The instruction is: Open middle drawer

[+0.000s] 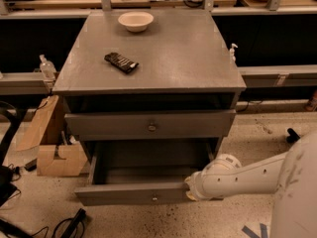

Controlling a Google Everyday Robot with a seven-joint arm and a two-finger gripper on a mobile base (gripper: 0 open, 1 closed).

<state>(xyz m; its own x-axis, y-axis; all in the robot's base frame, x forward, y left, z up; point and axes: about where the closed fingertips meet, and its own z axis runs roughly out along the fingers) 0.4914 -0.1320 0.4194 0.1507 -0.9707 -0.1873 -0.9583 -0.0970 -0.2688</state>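
The grey cabinet (148,58) shows two drawer fronts. The upper one (124,125) has a round metal knob and stands nearly shut, with a dark gap above it. Below it, the middle drawer (114,195) is pulled well out; its inside is bare and its small knob (155,198) sits at the centre of the front. My white arm (247,175) reaches in from the right. My gripper (190,187) is at the right end of the middle drawer's front, against its top edge. A third drawer is hidden beneath the open one.
A white bowl (135,20) and a dark flat packet (121,62) lie on the cabinet top. Cardboard boxes (54,157) stand on the floor to the left, with black cables (69,227) nearby. Workbenches run behind the cabinet.
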